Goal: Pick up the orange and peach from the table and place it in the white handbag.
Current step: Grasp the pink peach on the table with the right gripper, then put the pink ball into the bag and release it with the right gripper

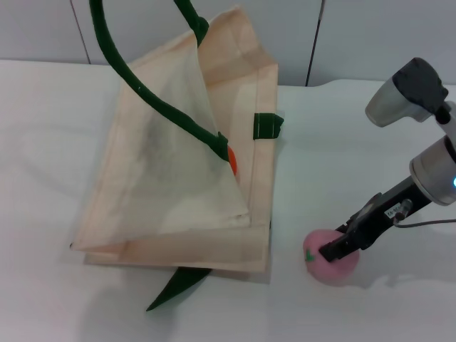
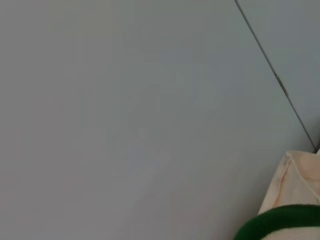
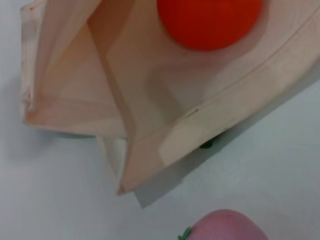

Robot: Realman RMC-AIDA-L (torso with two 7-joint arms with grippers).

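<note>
Closing on the peach (image 1: pixel 329 265) beside the white handbag (image 1: pixel 178 221), right hand (image 1: pixel 335 251) still partly open, orange (image 3: pixel 209 22) plainly inside in wrist view

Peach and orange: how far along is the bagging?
Orange already lies inside the white handbag. The right pincer is down at the peach, which sits on the table beside the bag; grasp unclear. Left: lift the peach and drop it in through the held-up opening.
</note>
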